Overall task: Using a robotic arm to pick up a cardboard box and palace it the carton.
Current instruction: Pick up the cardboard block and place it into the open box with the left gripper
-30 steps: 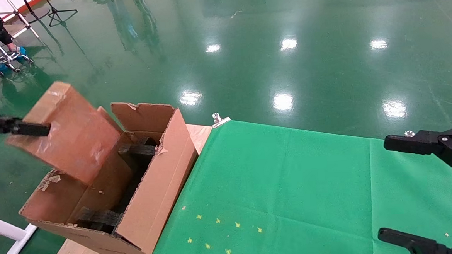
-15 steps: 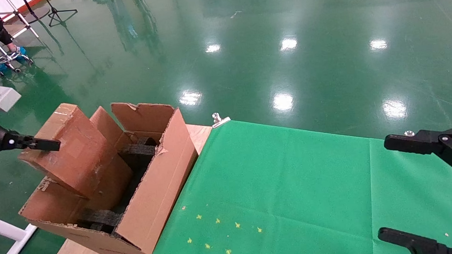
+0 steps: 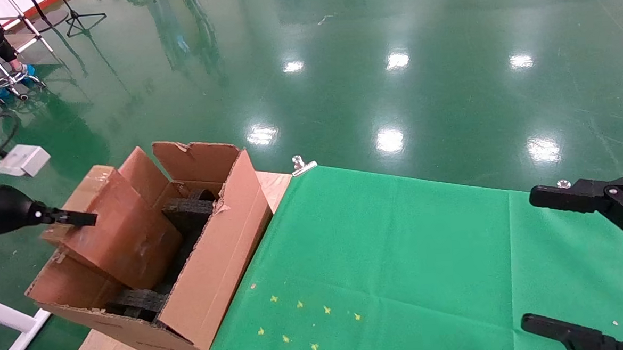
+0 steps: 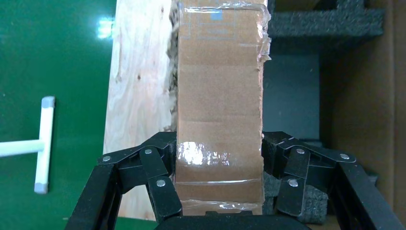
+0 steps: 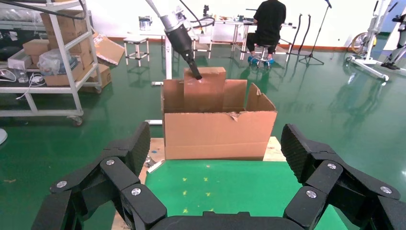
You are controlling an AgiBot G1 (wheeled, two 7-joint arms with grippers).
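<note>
My left gripper (image 3: 79, 219) is shut on the small taped cardboard box (image 3: 117, 233). It holds the box tilted, with its lower part inside the left end of the large carton (image 3: 219, 254). In the left wrist view the black fingers (image 4: 158, 167) clamp both sides of the box (image 4: 219, 96), above the black foam blocks (image 4: 325, 21). The right wrist view shows the box (image 5: 203, 88) sticking up out of the carton (image 5: 218, 139), with the left arm (image 5: 184, 40) above it. My right gripper (image 3: 548, 261) is open and empty over the right of the green cloth.
The carton stands on the wooden table (image 3: 274, 185) at the left edge of the green cloth (image 3: 401, 255). A metal clamp (image 3: 303, 165) holds the cloth's far corner. A white frame (image 3: 4, 319) lies left of the table, and a white box (image 3: 22, 158) is mounted on my left arm.
My left gripper has lowered the cardboard box from above the carton's left flap down into the carton. The right arm has not moved.
</note>
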